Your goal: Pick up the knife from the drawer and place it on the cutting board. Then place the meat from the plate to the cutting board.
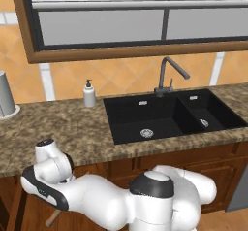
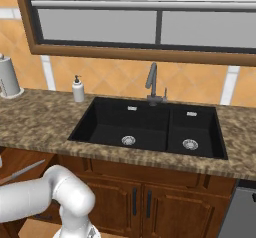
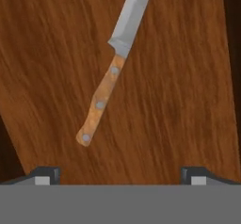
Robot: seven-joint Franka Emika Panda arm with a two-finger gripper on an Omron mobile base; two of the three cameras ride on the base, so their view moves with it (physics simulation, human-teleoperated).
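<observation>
while the jaws stood wide open and held nothing, the gripper (image 3: 120, 175) hung above the drawer (image 3: 179, 100), its two dark fingertips (image 3: 46, 175) apart at the bottom of the hand view. the knife (image 3: 113, 72) lay flat on the drawer's reddish-brown wooden floor, well clear of the fingertips, tan riveted handle nearer them and grey blade running away past the top edge of the view. in the right base view the knife (image 2: 22, 172) showed as a pale sliver in the drawer (image 2: 20, 164), left of and below the sink (image 2: 150, 124). the soap bottle (image 1: 89, 94) stood on the granite tabletop (image 1: 63, 128) just left of the sink (image 1: 164, 116), the faucet (image 1: 167, 77) behind it.
</observation>
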